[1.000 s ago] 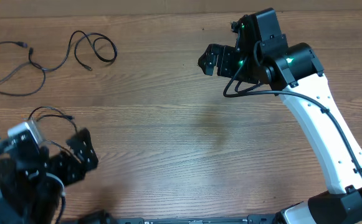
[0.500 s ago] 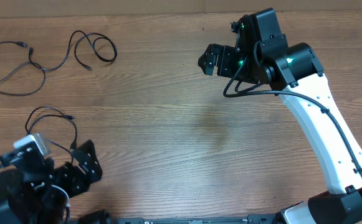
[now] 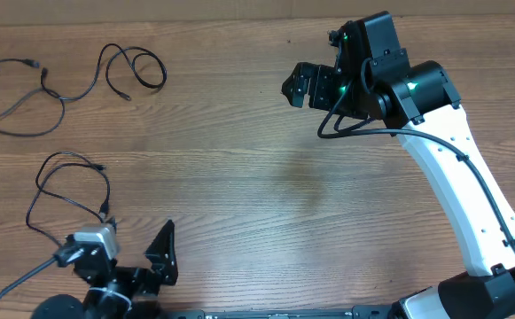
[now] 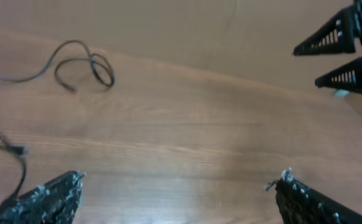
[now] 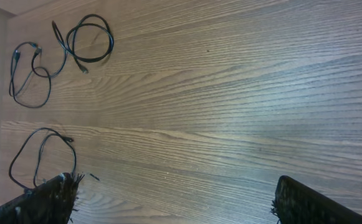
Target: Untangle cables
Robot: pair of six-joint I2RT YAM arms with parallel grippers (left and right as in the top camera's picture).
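Wood-grain desk (image 3: 239, 195) carries three black cables, all toward its left side. The left gripper (image 4: 182, 176) is raised high at the near-left edge, jaws wide apart and empty. The near cable (image 3: 107, 190) loops just beside it, on the side toward the far edge. Two far cables (image 3: 60, 99) lie near the far-left corner, well apart from both grippers. Open wood spans the centre. The right gripper (image 5: 177, 182), jaws spread and empty, hovers at far right-centre.
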